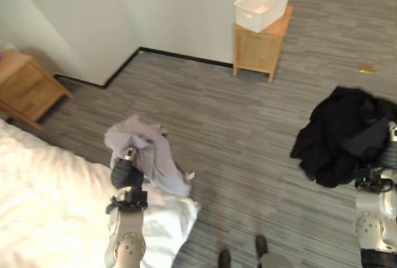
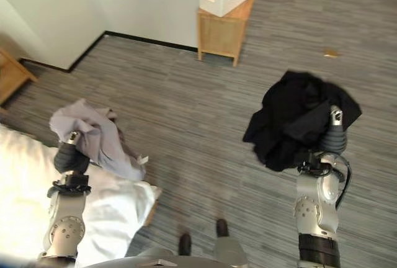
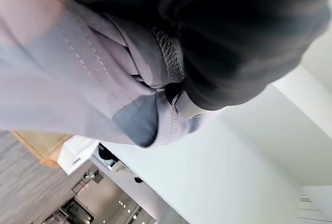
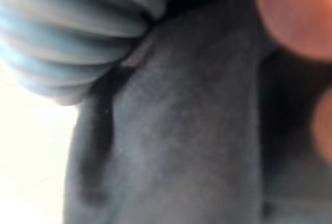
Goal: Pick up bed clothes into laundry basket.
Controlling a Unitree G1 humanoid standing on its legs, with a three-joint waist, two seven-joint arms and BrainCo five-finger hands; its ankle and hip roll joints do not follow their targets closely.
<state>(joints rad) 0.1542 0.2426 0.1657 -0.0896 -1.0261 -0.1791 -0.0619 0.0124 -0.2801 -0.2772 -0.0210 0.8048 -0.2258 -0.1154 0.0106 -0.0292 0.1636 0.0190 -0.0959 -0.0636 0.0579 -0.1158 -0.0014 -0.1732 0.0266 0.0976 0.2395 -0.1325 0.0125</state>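
Bed [image 1: 43,200]: nearest, at the robot's lower left; white bedding is seen hanging off its corner toward the floor.
Left hand [image 1: 127,167]: raised above the bed corner; a grey garment [image 1: 146,150] is draped over it and hangs down beside it. In the left wrist view the cloth is bunched against the dark cover, so it is judged to be clamped in curled fingers and lifted clear of the bed for carrying.
Right hand [image 2: 333,133]: held up at the robot's right, a black garment [image 2: 298,116] bundled over it. Its fingers are closed on the cloth.
Floor [image 1: 236,125]: grey striped carpet lies between the robot and the target.
Laundry basket [image 1: 261,7]: white, set on a small wooden cabinet [image 1: 258,48] by the far wall, well apart from both garments, so a walk is judged to be needed before either is dropped in.
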